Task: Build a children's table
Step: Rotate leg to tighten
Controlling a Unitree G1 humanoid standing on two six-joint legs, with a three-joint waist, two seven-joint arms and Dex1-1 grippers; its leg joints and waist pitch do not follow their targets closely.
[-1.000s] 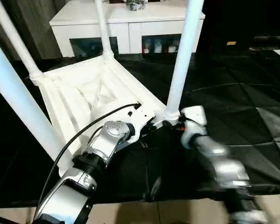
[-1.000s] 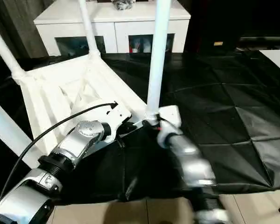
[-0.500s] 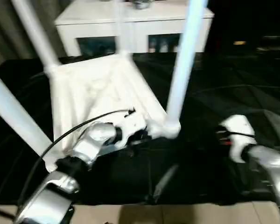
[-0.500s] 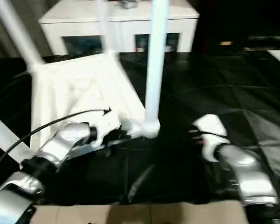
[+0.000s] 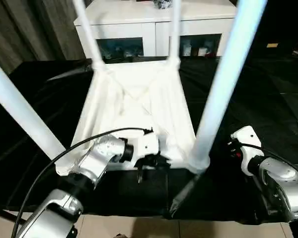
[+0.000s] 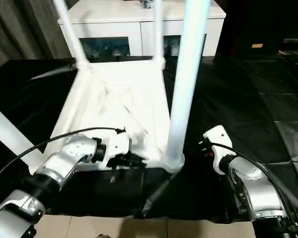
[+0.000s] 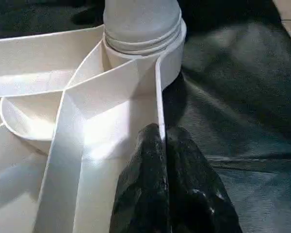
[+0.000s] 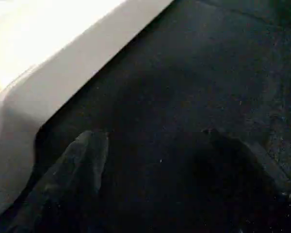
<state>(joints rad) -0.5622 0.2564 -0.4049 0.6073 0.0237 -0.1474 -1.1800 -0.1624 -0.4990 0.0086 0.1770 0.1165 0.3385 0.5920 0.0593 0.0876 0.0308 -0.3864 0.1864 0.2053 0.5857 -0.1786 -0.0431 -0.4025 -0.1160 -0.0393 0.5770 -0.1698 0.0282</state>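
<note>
Children's table (image 5: 139, 106) upside down on black sheet (image 5: 248, 94), white cabinet (image 5: 154, 25) behind. Left gripper (image 7: 161, 133) jaws pinch table's rim wall; right gripper (image 8: 150, 160) jaws wide, holding nothing.

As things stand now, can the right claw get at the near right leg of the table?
Probably yes. The right claw stands open over the black cover, beside the near right leg, and nothing lies between them. The left claw is shut on the table's rim, on the leg's other side.
</note>
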